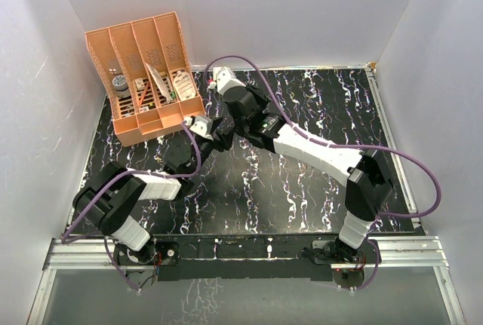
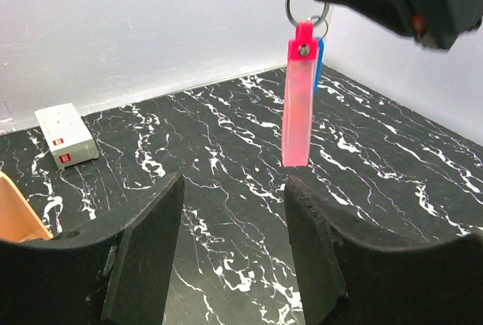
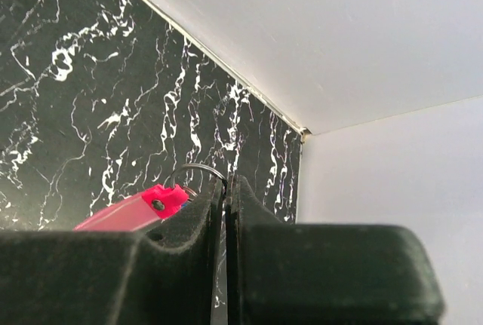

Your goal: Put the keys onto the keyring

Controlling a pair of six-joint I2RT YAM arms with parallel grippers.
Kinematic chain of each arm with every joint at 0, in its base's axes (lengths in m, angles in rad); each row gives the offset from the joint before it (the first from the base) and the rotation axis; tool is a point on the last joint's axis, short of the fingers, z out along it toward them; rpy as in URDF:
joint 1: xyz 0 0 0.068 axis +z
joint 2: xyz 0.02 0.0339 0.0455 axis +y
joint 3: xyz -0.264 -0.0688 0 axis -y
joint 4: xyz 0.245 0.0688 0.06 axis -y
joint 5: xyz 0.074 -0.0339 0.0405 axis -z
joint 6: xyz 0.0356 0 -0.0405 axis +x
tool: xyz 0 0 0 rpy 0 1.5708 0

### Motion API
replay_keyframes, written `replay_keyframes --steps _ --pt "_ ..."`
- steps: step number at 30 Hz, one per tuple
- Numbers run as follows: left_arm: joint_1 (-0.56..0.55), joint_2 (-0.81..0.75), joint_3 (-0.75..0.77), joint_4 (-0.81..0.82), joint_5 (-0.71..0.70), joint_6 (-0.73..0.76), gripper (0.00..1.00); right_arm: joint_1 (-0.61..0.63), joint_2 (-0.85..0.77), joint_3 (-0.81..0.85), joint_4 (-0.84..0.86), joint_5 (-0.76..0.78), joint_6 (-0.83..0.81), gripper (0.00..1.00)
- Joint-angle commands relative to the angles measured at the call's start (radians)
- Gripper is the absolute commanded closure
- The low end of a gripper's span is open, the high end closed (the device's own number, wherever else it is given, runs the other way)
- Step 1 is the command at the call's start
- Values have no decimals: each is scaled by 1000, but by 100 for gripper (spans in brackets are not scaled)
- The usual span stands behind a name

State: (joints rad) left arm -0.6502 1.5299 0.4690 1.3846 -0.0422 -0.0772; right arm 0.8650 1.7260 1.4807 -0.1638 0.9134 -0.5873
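Observation:
The keyring [image 2: 298,106] is a long red-pink tag hanging from a thin metal ring [image 2: 298,1]. My right gripper [image 3: 227,189] is shut on that ring and holds it in the air above the black marbled table [image 2: 226,136]. A blue edge [image 2: 320,57] shows behind the tag on the same ring, probably the blue one of the keys. In the right wrist view the tag [image 3: 128,212] sticks out to the left of the fingers. My left gripper [image 2: 234,242] is open just below the tag's lower end, with nothing between its fingers. From above, the two grippers [image 1: 213,87] [image 1: 215,130] are close together.
A small white box [image 2: 66,135] with a red mark lies on the table at the back left. An orange compartment organiser [image 1: 143,76] holding several small items stands at the back left, its corner [image 2: 15,216] close to my left gripper. White walls enclose the table.

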Motion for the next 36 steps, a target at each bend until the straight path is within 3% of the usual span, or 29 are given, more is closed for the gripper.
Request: replay_keyframes --steps 1,4,20,36 --pt "-5 76 -18 288 13 8 45 6 -11 115 -72 -37 92 100" --pt "-7 139 -4 395 0 3 45 6 3 162 -159 -60 152 100" --pt "-63 196 151 401 8 104 40 13 76 314 -402 -151 351 100" --pt "-95 200 182 401 -27 242 38 14 66 407 -525 -321 498 100"
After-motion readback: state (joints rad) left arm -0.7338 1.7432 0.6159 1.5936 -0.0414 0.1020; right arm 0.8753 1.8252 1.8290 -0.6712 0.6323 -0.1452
